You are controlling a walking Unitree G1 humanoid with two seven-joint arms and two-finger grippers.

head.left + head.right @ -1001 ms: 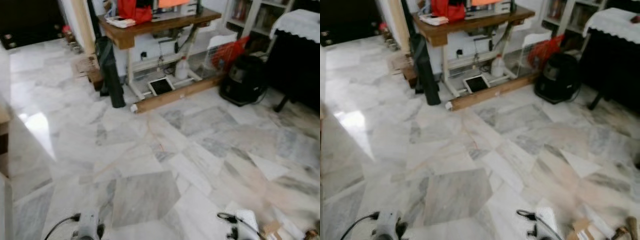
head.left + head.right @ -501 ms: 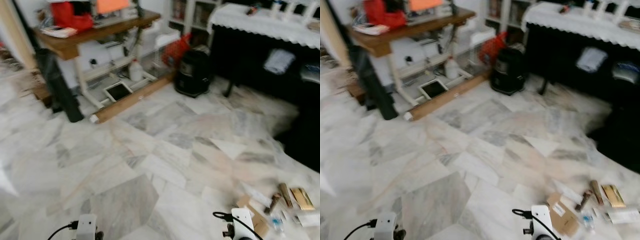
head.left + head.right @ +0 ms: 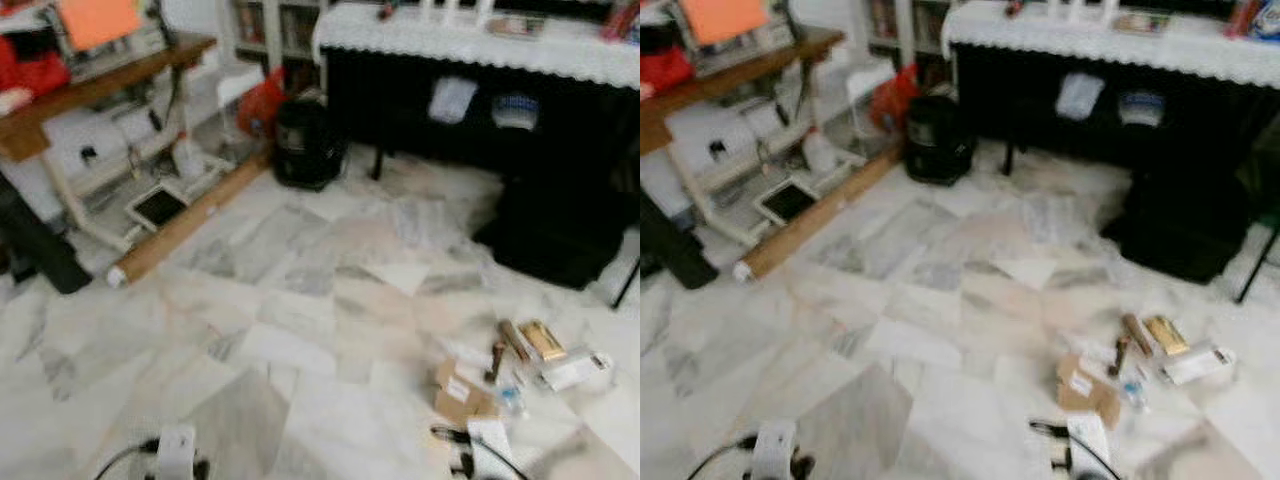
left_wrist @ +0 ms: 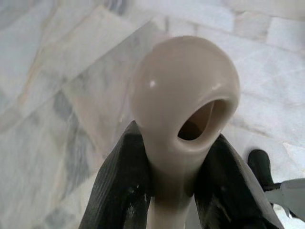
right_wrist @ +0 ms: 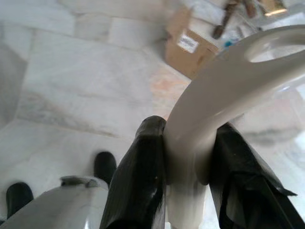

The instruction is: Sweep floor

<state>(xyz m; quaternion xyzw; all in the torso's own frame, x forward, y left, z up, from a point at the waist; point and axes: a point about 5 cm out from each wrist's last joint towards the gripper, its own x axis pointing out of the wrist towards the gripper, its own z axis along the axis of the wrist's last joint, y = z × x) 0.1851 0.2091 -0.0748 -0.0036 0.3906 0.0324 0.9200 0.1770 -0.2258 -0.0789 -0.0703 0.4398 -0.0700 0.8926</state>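
My left gripper [image 4: 174, 162] is shut on a cream plastic handle [image 4: 183, 95] whose rounded end has a hole. My right gripper [image 5: 188, 157] is shut on a second cream handle [image 5: 228, 86] that ends in a loop. Litter lies on the marble floor [image 3: 300, 290] ahead to the right: a brown cardboard box [image 3: 458, 392], a brown stick [image 3: 497, 358], a gold packet [image 3: 545, 340] and a white packet [image 3: 570, 370]. The box [image 5: 190, 45] lies just beyond the looped handle. Both wrists show at the bottom edge, the left wrist [image 3: 176, 455] and the right wrist [image 3: 480, 445].
A black cabinet with a white lace cloth [image 3: 480, 100] runs along the back right, with a black bag [image 3: 555, 235] before it. A black canister [image 3: 305, 145], a long cardboard tube [image 3: 190, 222] and a wooden desk [image 3: 90, 90] stand at the back left.
The camera has swung to the right: the desk has slid left and the litter and black cabinet have come into fuller view. Both arms stay low at the bottom edge.
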